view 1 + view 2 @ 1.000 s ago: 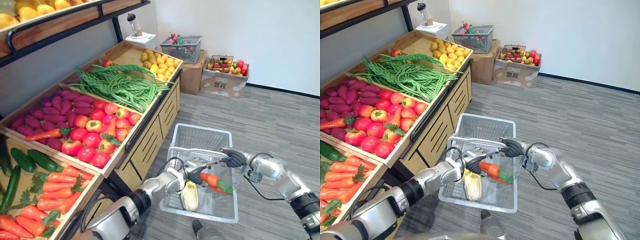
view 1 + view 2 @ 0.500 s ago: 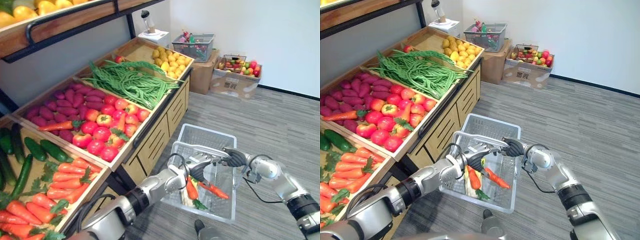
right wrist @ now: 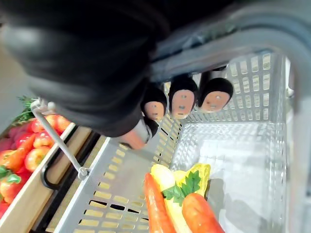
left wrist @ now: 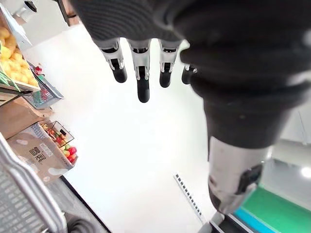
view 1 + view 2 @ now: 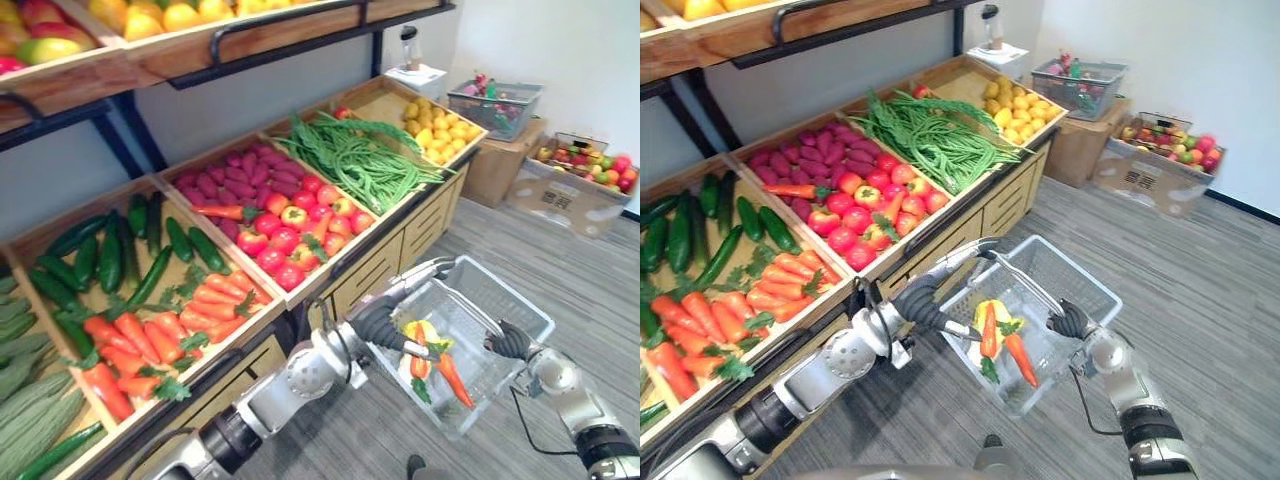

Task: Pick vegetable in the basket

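Crated orange carrots (image 5: 215,298) lay left of the empty, straight-fingered left hand (image 5: 384,322); the right hand (image 5: 509,343) clasped the handle (image 3: 272,39) of the grey mesh basket (image 5: 510,292).

Both eye views look down from the head on counter (image 5: 382,274) and basket (image 5: 1065,266); left wrist view faces the wall (image 4: 146,160), right wrist view looks closely into the basket

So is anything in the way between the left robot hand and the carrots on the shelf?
Nothing visible. The left robot hand, open and empty, hangs by the near rim of the basket. The shelf carrots lie uncovered, with only open air between.
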Robot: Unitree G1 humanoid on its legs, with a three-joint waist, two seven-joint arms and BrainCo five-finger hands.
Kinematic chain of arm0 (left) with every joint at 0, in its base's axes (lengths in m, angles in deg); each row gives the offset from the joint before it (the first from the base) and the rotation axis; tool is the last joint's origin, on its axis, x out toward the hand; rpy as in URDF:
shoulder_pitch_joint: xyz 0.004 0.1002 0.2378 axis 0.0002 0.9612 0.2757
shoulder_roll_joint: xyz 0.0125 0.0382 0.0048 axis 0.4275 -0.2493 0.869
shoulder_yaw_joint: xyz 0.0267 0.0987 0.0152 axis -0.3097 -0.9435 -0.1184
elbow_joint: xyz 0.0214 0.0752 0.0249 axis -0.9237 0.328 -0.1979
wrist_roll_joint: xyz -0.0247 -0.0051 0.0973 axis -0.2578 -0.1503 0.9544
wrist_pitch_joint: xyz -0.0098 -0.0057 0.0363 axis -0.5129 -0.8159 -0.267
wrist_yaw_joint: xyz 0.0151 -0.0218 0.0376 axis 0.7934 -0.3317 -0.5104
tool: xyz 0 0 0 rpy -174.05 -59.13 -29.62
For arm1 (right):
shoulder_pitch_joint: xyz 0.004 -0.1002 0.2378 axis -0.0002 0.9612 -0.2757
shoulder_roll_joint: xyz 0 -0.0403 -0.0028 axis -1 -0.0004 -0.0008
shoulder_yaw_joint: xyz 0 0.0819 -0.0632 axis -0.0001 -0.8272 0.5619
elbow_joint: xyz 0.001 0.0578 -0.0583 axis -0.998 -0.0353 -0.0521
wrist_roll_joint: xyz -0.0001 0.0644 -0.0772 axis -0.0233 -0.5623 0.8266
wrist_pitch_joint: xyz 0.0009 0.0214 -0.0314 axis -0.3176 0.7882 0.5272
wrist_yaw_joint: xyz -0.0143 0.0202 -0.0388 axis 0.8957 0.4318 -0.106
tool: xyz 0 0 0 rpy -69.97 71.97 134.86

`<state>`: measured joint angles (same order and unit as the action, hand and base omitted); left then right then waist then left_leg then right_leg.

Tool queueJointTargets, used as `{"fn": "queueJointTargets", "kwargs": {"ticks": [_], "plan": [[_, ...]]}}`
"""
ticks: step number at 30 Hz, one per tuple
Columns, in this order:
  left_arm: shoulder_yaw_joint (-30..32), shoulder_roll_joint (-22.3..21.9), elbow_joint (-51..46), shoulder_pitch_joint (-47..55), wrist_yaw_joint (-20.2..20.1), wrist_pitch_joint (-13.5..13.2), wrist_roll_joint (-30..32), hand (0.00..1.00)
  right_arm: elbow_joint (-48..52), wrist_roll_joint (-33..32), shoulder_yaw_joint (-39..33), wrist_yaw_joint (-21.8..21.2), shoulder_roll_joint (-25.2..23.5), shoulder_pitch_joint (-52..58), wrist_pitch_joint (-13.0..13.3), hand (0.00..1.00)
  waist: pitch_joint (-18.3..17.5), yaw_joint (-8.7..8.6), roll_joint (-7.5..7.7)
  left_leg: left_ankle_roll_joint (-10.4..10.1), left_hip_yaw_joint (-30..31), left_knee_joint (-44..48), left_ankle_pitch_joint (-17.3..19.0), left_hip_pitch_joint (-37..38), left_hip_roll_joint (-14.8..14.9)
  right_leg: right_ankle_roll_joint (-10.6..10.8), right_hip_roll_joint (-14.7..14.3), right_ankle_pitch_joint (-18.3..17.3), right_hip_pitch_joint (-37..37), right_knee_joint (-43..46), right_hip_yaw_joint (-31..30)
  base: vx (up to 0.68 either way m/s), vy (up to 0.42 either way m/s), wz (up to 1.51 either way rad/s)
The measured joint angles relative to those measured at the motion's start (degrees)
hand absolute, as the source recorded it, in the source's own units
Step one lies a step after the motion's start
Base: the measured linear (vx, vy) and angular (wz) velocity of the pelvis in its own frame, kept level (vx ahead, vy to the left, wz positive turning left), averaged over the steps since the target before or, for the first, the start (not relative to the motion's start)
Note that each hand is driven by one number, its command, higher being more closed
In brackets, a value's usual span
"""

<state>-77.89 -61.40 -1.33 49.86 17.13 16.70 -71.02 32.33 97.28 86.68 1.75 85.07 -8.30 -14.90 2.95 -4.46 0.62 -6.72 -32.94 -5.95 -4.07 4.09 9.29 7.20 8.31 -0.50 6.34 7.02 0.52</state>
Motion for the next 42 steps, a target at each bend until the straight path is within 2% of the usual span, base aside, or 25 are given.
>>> {"fn": "queueJointTargets", "kwargs": {"ticks": [1, 3, 6, 8, 9, 10, 13, 15, 17, 18, 22, 26, 29, 33, 35, 40, 42], "plan": [[0.72, 0.0, -0.72, 0.41, -0.17, 0.0, -1.55, 0.0, -1.29, -0.01, -0.18, 0.46, -0.02, -0.04, -0.07, 1.0, 0.01, 0.01, -0.01, 0.12, 0.71, -0.03, -0.27, -0.36, -0.01, 0.0, 0.0, 0.0, -0.03, -0.1, 0.55, -0.03, -0.036, 0.46], [6.31, -0.5, -3.39, 3.51, 0.24, -0.04, -5.12, 0.0, -6.67, -0.03, -1.14, 1.45, -0.42, -0.06, -0.27, 1.0, 0.05, 0.28, -0.27, 0.43, 3.45, -0.04, -1.02, -1.21, -0.01, -0.04, 0.02, -0.04, -1.05, -0.74, 2.8, -0.02, -0.029, 0.49], [13.61, -1.74, -4.04, 6.45, 3.72, -0.47, -6.17, 0.0, -11.68, -0.28, -2.86, 2.86, -1.09, 0.56, -0.46, 1.0, 0.04, 0.95, -0.48, 0.89, 5.64, -0.03, -1.7, -1.85, -0.11, -0.11, 0.02, -0.08, -2.03, -1.56, 4.46, -0.01, -0.015, 0.38], [20.14, -2.35, -4.1, 8.2, 8.72, -1.5, -6.0, 0.0, -16.25, -1.16, -5.95, 4.69, -2.13, 1.46, -0.66, 1.0, 0.17, 1.57, -0.59, 0.86, 8.06, -0.03, -2.29, -3.0, -0.12, -0.12, 0.0, -0.08, -2.69, -2.33, 6.24, -0.01, -0.02, 0.42], [21.75, -2.4, -4.1, 8.78, 9.98, -1.69, -5.99, 0.0, -17.11, -1.16, -6.82, 5.01, -2.52, 1.63, -0.91, 1.0, 0.17, 1.64, -0.58, 0.89, 8.56, -0.03, -2.37, -3.12, -0.12, -0.13, -0.01, -0.08, -2.83, -2.41, 6.56, 0.01, -0.014, 0.34], [25.71, -2.5, -4.02, 10.41, 14.76, -1.75, -3.5, 0.0, -18.86, -1.91, -7.57, 6.39, -3.19, 2.11, -1.65, 1.0, 0.2, 2.04, -0.56, 0.96, 9.24, -0.02, -2.48, -3.17, -0.18, -0.34, -0.04, -0.2, -3.19, -2.51, 7.15, 0.01, -0.003, 0.22], [33.1, -3.03, -2.89, 12.86, 21.71, -1.67, -0.44, 0.0, -19.67, -3.22, -10.14, 8.21, -4.97, 4.39, -2.0, 1.0, 0.41, 2.25, -0.58, 1.0, 11.84, -0.02, -2.51, -3.44, -0.44, -1.05, 0.1, -0.83, -4.03, -2.47, 8.87, 0.02, 0.0, 0.29], [40.01, -4.92, 0.0, 14.71, 26.81, -1.19, 0.46, 0.0, -21.42, -4.53, -12.65, 9.69, -6.42, 5.51, -2.0, 1.0, 0.75, 3.02, -0.6, 0.98, 13.71, -0.02, -2.5, -3.83, -0.58, -1.08, 0.16, -1.16, -4.65, -2.59, 10.12, 0.02, 0.003, 0.31], [44.26, -5.73, 2.89, 17.02, 29.51, -0.5, 1.6, 0.0, -22.29, -5.73, -14.15, 11.06, -7.35, 6.06, -2.0, 1.0, 1.1, 3.27, -0.64, 0.89, 15.37, -0.02, -2.45, -4.03, -0.75, -1.09, 0.28, -1.61, -5.38, -2.58, 11.49, 0.02, 0.003, 0.37], [46.26, -6.69, 5.08, 18.42, 30.78, 0.8, 1.81, 0.0, -23.17, -6.7, -15.59, 11.79, -8.09, 6.44, -2.0, 1.0, 1.12, 3.36, -0.64, 0.88, 16.37, -0.01, -2.44, -4.01, -0.88, -1.21, 0.36, -1.94, -5.9, -2.64, 12.26, 0.03, 0.001, 0.39], [51.32, -9.58, 11.72, 22.67, 34.98, 3.45, 3.26, 0.0, -23.4, -7.81, -18.36, 14.99, -10.59, 8.59, -1.88, 1.0, 1.15, 4.54, -0.69, 0.76, 17.88, -0.01, -2.26, -4.01, -1.26, -1.15, 0.73, -2.82, -6.76, -2.7, 13.56, 0.05, 0.001, 0.24], [57.51, -11.0, 23.48, 24.65, 43.82, 3.8, 7.94, 0.0, -23.41, -7.77, -18.45, 17.47, -13.72, 9.96, -1.44, 1.0, 1.18, 4.75, -0.68, 1.01, 19.27, 0.0, -2.27, -3.87, -1.65, -1.27, 0.95, -3.35, -8.05, -2.84, 14.75, 0.07, -0.009, 0.17], [59.43, -11.25, 33.52, 25.58, 49.07, 3.83, 8.1, 0.0, -23.68, -7.77, -18.41, 17.83, -15.73, 10.34, -1.48, 1.0, 1.31, 4.92, -0.55, 0.9, 19.46, 0.0, -2.09, -2.94, -1.66, -1.51, 0.9, -3.6, -9.03, -2.85, 14.7, 0.05, -0.007, 0.07], [60.24, -13.98, 43.5, 26.41, 50.99, 4.03, 7.47, 0.0, -24.19, -7.77, -18.39, 17.76, -16.94, 10.85, -1.48, 1.0, 1.75, 5.28, -0.32, 0.73, 19.44, -0.01, -1.55, -1.52, -1.64, -1.35, 0.91, -4.13, -10.51, -2.92, 14.74, 0.02, -0.006, 0.0], [60.25, -15.71, 49.08, 26.42, 48.95, 4.92, 5.67, 0.0, -25.08, -7.8, -18.39, 17.74, -17.2, 10.83, -1.48, 1.0, 1.76, 5.62, -0.28, 0.73, 19.4, -0.02, -1.35, -1.24, -1.63, -1.22, 0.97, -4.5, -10.65, -2.89, 14.7, 0.0, 0.0, 0.0], [62.75, -17.93, 61.78, 26.6, 37.95, 5.03, -4.77, 0.0, -25.7, -7.83, -18.98, 17.7, -18.57, 10.95, -1.48, 1.0, 1.76, 5.96, -0.28, 0.26, 19.36, -0.02, -0.77, -0.85, -1.6, -0.99, 1.0, -4.92, -11.08, -2.88, 14.73, 0.01, -0.001, 0.0], [64.8, -17.97, 67.2, 26.58, 29.65, 5.82, -12.27, 0.0, -26.7, -7.82, -20.05, 17.7, -19.24, 10.78, -1.44, 1.0, 1.77, 6.08, -0.25, 0.33, 19.29, -0.01, -0.67, -0.43, -1.63, -0.99, 0.99, -4.92, -11.66, -2.93, 14.71, 0.05, -0.009, -0.01]]}}
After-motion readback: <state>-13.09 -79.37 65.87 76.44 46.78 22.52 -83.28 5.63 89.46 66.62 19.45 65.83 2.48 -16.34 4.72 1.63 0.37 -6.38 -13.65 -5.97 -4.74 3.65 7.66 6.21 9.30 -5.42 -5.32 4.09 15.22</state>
